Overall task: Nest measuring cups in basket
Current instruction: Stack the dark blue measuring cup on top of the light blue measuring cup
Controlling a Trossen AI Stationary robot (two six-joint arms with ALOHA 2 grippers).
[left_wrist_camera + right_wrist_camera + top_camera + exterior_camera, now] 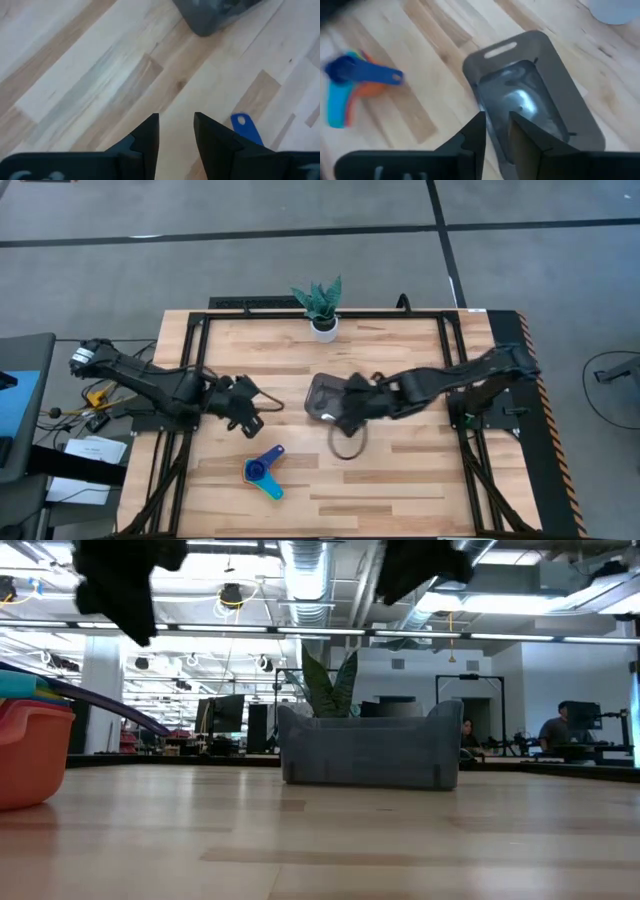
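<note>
The measuring cups (265, 472) lie nested in one stack on the table's near half, with a blue cup on top and light blue and orange ones under it. The stack also shows in the right wrist view (352, 85) and at the low view's left edge (30, 750). The dark grey basket (322, 395) rests flat on the table's middle (370, 755). My right gripper (496, 131) hangs above the basket's near rim, its fingers a little apart and touching nothing. My left gripper (176, 131) hovers over bare wood left of the basket, open by a narrow gap, and a blue handle (246, 127) lies beside it.
A white pot with a green plant (322, 308) stands at the table's far edge, behind the basket. A dark loop (345, 445) of the arm's own cable hangs in the air just near of the right gripper. Bare wood stretches across the near right part of the table (400, 480). People sit in the room beyond.
</note>
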